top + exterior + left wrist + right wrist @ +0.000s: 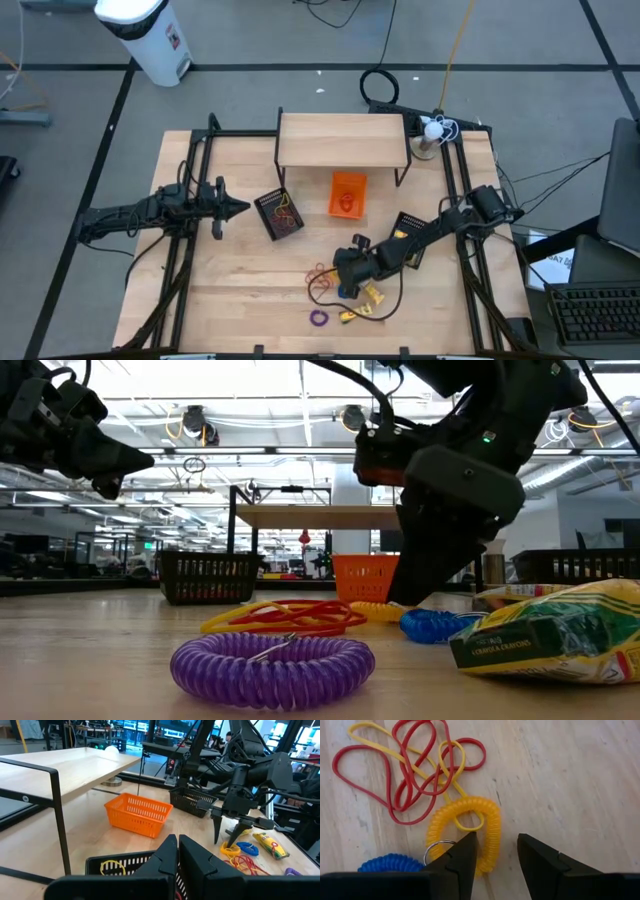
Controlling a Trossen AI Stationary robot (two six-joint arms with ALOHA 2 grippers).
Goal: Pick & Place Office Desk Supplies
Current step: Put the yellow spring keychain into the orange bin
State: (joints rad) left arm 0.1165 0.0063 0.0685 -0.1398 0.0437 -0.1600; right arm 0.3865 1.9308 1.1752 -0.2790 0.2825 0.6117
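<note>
The yellow coil ring [470, 827] lies on the wooden surface [570, 775] under my right gripper [496, 851], whose fingers stand apart astride one side of it, holding nothing. A tangle of red and yellow rubber bands [415, 765] touches it; a blue coil ring [390, 863] sits just beside. A purple coil ring [270, 668] and a yellow and green packet lie near. My left gripper [177, 851] hangs shut to the left of a black basket [279, 213], beside the orange basket [347, 194].
</note>
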